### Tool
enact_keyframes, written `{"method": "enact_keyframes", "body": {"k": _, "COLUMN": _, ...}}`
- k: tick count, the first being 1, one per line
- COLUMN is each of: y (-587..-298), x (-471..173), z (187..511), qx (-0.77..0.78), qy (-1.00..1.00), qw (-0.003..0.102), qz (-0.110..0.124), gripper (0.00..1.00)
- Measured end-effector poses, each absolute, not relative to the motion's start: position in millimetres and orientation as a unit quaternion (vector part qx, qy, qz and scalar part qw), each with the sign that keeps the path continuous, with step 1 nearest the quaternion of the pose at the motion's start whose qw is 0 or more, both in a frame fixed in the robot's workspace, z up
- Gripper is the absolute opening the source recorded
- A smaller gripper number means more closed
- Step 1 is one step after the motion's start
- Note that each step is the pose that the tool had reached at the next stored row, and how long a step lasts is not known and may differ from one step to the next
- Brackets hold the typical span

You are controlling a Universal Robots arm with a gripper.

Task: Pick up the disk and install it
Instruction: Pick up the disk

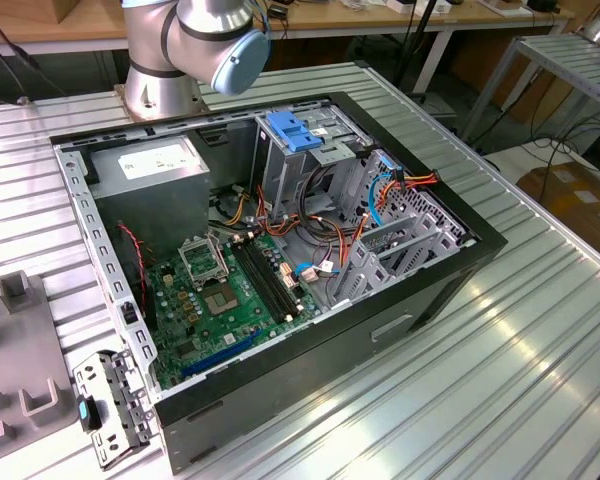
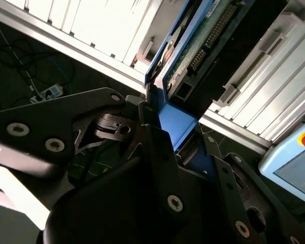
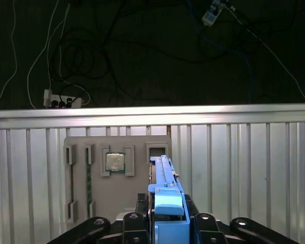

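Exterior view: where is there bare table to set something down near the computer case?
Bare table lies on the exterior view's right of the computer case. On that view's left, a grey tray and a metal bracket crowd the strip. Inside the case, cables and the circuit board leave no room. The gripper holds the disk.

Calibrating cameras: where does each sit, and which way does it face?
Exterior view: off the arm, raised, looking down into the open computer case; the arm's base joints show.
First wrist view: on the wrist, looking along the disk toward a grey parts tray; the tool shows.
Second wrist view: on the wrist, beside the tool shut on the disk.
Shared: both wrist views show disk, tool and slatted table.
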State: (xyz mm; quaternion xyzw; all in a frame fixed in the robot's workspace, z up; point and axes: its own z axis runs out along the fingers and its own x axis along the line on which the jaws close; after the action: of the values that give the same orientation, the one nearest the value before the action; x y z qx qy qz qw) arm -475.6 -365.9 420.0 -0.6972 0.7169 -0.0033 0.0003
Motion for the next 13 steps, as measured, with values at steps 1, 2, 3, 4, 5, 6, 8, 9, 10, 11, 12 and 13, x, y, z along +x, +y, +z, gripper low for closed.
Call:
{"method": "enact_keyframes", "body": {"k": 1, "y": -365.9, "x": -475.6, "z": 420.6, "qx": -0.697, "qy": 0.717, "qw": 0.0, "qz": -0.003, "gripper": 0.37}}
{"method": "enact_keyframes", "body": {"k": 2, "y": -365.9, "x": -475.6, "z": 421.3, "qx": -0.697, "qy": 0.717, "qw": 0.0, "qz": -0.003, "gripper": 0.37}}
{"method": "enact_keyframes", "body": {"k": 3, "y": -365.9, "x": -475.6, "z": 422.0, "qx": -0.697, "qy": 0.717, "qw": 0.0, "qz": -0.003, "gripper": 0.37}}
{"method": "enact_keyframes", "body": {"k": 4, "y": -365.9, "x": -475.6, "z": 422.6, "qx": -0.697, "qy": 0.717, "qw": 0.0, "qz": -0.003, "gripper": 0.37}}
{"method": "enact_keyframes", "body": {"k": 5, "y": -365.9, "x": -475.6, "z": 423.8, "qx": -0.697, "qy": 0.717, "qw": 0.0, "qz": -0.003, "gripper": 0.37}}
{"method": "enact_keyframes", "body": {"k": 6, "y": -365.9, "x": -475.6, "z": 424.9, "qx": -0.697, "qy": 0.717, "qw": 0.0, "qz": -0.003, "gripper": 0.37}}
{"method": "enact_keyframes", "body": {"k": 8, "y": -365.9, "x": -475.6, "z": 426.2, "qx": -0.697, "qy": 0.717, "qw": 0.0, "qz": -0.003, "gripper": 0.37}}
{"method": "enact_keyframes", "body": {"k": 9, "y": -365.9, "x": -475.6, "z": 426.8, "qx": -0.697, "qy": 0.717, "qw": 0.0, "qz": -0.003, "gripper": 0.37}}
{"method": "enact_keyframes", "body": {"k": 10, "y": -365.9, "x": -475.6, "z": 427.4, "qx": -0.697, "qy": 0.717, "qw": 0.0, "qz": -0.003, "gripper": 0.37}}
{"method": "enact_keyframes", "body": {"k": 11, "y": -365.9, "x": -475.6, "z": 428.7, "qx": -0.697, "qy": 0.717, "qw": 0.0, "qz": -0.003, "gripper": 0.37}}
{"method": "enact_keyframes", "body": {"k": 12, "y": -365.9, "x": -475.6, "z": 429.7, "qx": -0.697, "qy": 0.717, "qw": 0.0, "qz": -0.003, "gripper": 0.37}}
{"method": "enact_keyframes", "body": {"k": 13, "y": -365.8, "x": -475.6, "z": 430.4, "qx": -0.697, "qy": 0.717, "qw": 0.0, "qz": -0.003, "gripper": 0.37}}
